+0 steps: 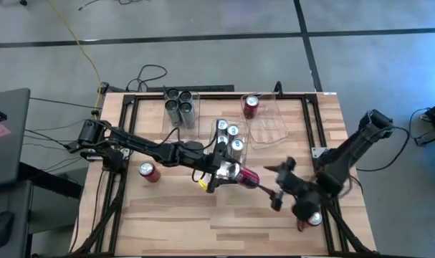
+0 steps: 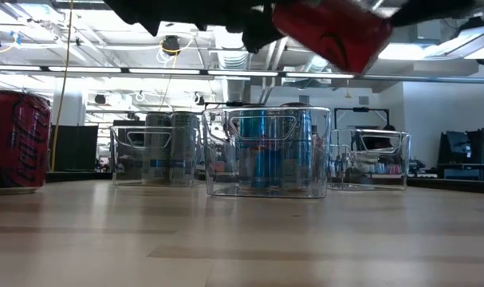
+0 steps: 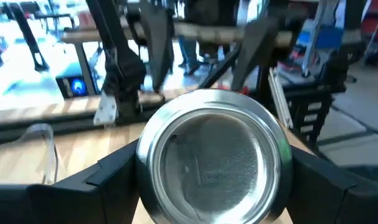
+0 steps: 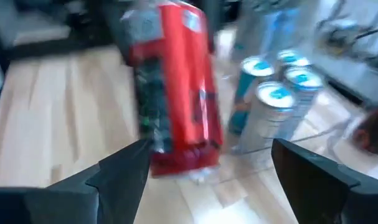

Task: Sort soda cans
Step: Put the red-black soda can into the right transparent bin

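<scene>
I've got the left gripper [image 1: 230, 174] out over the middle of the table, clamped sideways on a red can [image 1: 247, 176] — from the left wrist view its silver end [image 3: 215, 157] fills the space between my two fingers [image 3: 108, 180], so the can lies level, well clear of the wood. The low view agrees: the red can hangs tilted above the tabletop [image 2: 242, 239]. My right gripper [image 1: 278, 188] sits at the can's far end, fingers spread wide with the can between them; looks to me like a handover line-up, since the red bin [image 1: 264, 115] at the far right is easier for that arm to reach. That bin holds one red can [image 1: 251, 105] so far. The middle bin [image 1: 231, 140] has the silver-blue cans [image 1: 233, 131] standing upright, the left bin [image 1: 181, 107] the dark grey ones [image 1: 178, 102]. Two red cans wait loose: one near the left edge [image 1: 147, 170], one by the right arm's base [image 1: 314, 218]. I'd close the right fingers before the left lets go.
</scene>
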Robot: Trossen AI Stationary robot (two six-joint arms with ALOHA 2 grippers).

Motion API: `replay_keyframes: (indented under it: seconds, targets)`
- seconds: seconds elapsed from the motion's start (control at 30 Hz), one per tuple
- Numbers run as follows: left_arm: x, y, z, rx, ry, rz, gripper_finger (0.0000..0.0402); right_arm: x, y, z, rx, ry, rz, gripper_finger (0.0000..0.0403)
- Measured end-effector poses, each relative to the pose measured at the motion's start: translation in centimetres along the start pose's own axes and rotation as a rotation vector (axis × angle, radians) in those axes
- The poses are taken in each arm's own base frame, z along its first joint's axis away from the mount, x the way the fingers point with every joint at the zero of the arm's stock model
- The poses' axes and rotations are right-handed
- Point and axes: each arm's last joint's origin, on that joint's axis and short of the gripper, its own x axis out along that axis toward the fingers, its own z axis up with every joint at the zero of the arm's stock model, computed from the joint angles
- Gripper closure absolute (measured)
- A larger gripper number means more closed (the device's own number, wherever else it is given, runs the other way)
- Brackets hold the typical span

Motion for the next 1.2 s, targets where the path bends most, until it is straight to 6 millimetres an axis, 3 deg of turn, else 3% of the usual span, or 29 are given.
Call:
replay_keyframes:
  seconds: [0.17,0.33,0.57,0.8,1.2]
  targets:
    - [-0.1,0.1,1.2,0.0,-0.12,0.009,0.0102,-0.5,0.1,-3.7,0.156,-0.18,-0.062,0.0057]
    - [-0.2,0.1,1.9,0.006,-0.207,0.008,0.0102,-0.4,1.3,-6.6,0.187,-0.291,-0.049,0.0057]
    - [-0.3,0.1,2.4,0.001,-0.249,0.001,0.0102,-0.1,3.6,-7.9,0.093,-0.293,-0.003,0.0057]
    - [-0.7,0.0,3.6,-0.011,-0.373,-0.059,0.0102,-0.8,6.1,-6.9,-0.191,-0.377,-0.029,0.0058]
    - [-0.9,-0.3,4.1,-0.014,-0.428,-0.131,0.0102,-0.4,4.8,-1.5,-0.224,-0.46,-0.032,0.0034]
